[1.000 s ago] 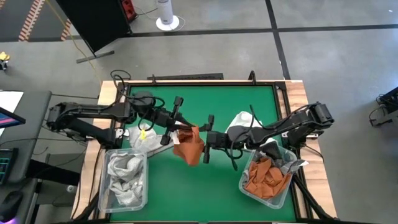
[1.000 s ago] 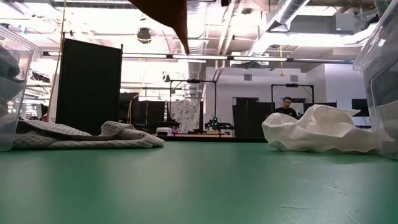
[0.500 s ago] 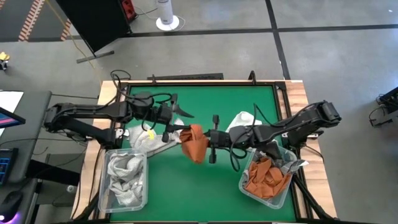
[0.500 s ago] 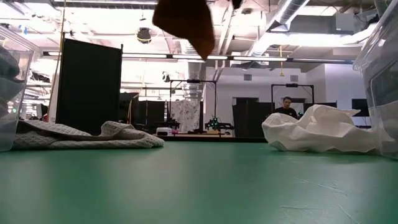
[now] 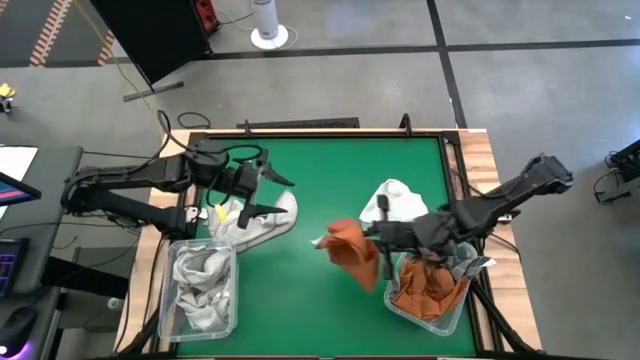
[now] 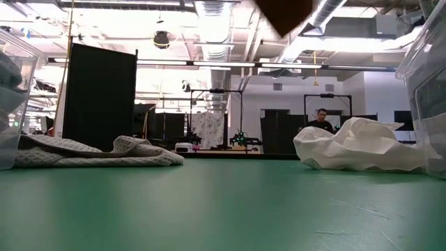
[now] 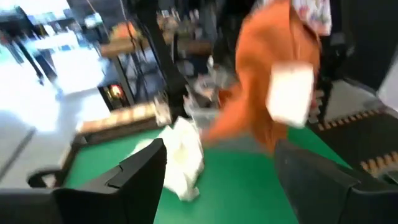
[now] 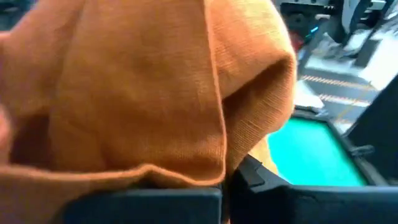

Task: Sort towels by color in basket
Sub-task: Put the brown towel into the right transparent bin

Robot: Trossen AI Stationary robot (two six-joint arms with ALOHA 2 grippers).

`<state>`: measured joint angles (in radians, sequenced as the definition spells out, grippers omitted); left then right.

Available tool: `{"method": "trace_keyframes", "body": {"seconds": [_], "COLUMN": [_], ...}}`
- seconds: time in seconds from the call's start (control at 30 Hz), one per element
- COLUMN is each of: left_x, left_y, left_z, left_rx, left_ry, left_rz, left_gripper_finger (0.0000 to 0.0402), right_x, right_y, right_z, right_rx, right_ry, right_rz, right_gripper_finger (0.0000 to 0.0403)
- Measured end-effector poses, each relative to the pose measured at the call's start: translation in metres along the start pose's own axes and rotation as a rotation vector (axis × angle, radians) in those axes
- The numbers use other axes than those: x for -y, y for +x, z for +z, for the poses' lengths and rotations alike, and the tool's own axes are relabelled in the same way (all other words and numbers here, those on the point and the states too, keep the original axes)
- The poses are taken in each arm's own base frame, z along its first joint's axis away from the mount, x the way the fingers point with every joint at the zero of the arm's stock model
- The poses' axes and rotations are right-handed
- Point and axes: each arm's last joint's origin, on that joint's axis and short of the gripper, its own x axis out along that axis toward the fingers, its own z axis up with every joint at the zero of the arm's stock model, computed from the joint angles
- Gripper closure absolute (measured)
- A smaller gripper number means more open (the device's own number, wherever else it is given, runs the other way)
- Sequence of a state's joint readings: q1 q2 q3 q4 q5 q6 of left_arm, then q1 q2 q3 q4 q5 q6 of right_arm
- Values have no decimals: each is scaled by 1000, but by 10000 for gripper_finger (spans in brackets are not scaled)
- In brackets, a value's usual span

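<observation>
High view: rust towel (image 5: pixel 352 252) has passed from left gripper (image 5: pixel 278 195) to right gripper (image 5: pixel 376 237) — left jaws now open, pulled back over the checked towel (image 5: pixel 262 217); right jaws clamped on the rust towel, hanging beside the right bin (image 5: pixel 432 290). White towel (image 5: pixel 393 201) on green surface (image 5: pixel 335 170). Low view: the rust towel has shifted right at top edge; a person (image 6: pixel 321 120) in the room behind. Right wrist view: orange cloth fills it.
</observation>
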<state>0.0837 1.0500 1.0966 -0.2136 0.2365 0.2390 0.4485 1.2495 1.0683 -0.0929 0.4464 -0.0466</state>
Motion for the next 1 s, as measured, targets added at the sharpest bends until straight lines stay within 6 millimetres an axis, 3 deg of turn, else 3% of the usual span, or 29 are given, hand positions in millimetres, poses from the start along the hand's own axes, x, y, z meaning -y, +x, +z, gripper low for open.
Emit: {"method": "trace_keyframes", "body": {"seconds": [0.17, 0.3, 0.4, 0.63, 0.83, 1.0], "left_x": [5, 8, 10, 13, 14, 15], "left_y": [-11, -21, -27, -34, -35, -36], "left_z": [-8, -10, -12, -16, -23, -25], "left_rx": [-100, -145, -176, -232, -305, -335], "left_ry": [-47, -86, -122, -177, -202, -223], "left_rz": [-29, -39, -43, -45, -41, -35], "left_gripper_finger": [118, 118, 118, 118, 118, 118], "right_x": [-8, -6, -7, -17, -36, -54], "right_y": [-44, -79, -96, -116, -125, -116], "right_z": [4, 7, -4, -38, -56, -64], "right_rx": [-92, -242, -396, -841, -1187, -1282], "right_ry": [66, 273, 402, 676, 667, 660], "right_rz": [99, 129, 99, -54, -102, -141], "right_gripper_finger": [377, 380, 382, 379, 380, 380]}}
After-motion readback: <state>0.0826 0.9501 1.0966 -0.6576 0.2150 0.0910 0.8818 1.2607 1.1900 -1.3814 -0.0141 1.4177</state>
